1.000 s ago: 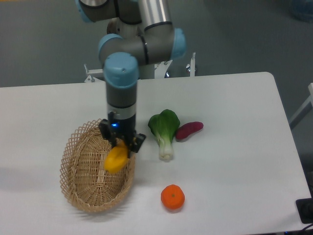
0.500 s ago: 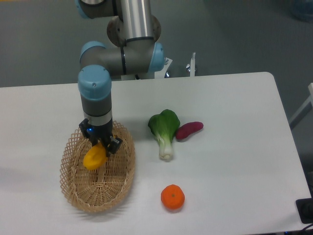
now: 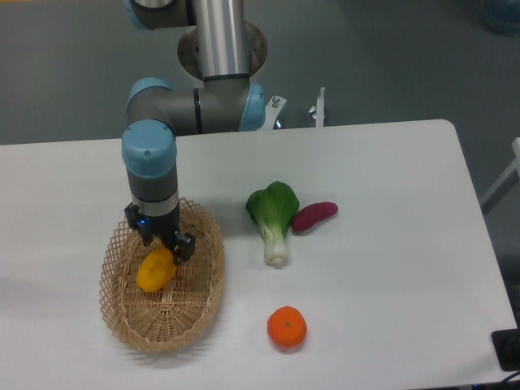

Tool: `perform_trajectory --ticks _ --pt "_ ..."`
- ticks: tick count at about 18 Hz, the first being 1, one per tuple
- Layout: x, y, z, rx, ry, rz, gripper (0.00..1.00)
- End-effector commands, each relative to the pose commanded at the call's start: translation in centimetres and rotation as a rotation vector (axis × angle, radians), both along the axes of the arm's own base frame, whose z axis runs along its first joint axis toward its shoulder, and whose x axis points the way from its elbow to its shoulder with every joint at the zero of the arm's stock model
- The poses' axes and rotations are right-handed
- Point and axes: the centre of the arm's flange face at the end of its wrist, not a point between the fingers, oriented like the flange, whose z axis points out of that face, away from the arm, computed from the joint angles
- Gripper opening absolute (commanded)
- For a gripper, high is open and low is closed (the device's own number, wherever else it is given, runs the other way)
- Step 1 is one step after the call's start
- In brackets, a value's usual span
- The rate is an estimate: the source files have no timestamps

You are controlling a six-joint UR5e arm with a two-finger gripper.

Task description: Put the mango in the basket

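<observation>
The mango [image 3: 154, 270] is yellow-orange and oblong. It rests below my gripper's [image 3: 161, 246] open fingers, low inside the basket's left half. The basket [image 3: 210, 286] is oval, tan wicker with an open lattice rim, and stands at the table's front left. My gripper points straight down over the basket's middle and is open above the mango.
A green bok choy [image 3: 274, 214] lies right of the basket with a purple-red sweet potato [image 3: 314, 215] beside it. A round orange [image 3: 287, 327] sits near the front edge. The arm's elbow and base [image 3: 213, 97] stand behind the basket.
My gripper carried the mango leftward from the basket's right rim to over its middle, then lowered it slightly into the basket.
</observation>
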Motion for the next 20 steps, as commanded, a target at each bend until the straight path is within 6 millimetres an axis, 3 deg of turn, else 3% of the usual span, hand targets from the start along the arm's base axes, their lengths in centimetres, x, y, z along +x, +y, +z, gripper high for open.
perform_trajectory --ticks 2,5,8,11,20 --pt "-3.4 -0.8 2.8 0.036 0.042 0.063 1.0" --pt "-7.7 -1.6 5.5 0.084 0.068 0.122 1.0" --pt "-12.2 -2.2 10.9 0.149 0.123 0.184 1.0" --pt "-17.8 -4.2 14.3 0.166 0.155 0.244 1.0" --pt "-28.4 -12.7 18.0 0.076 0.14 0.041 1.0"
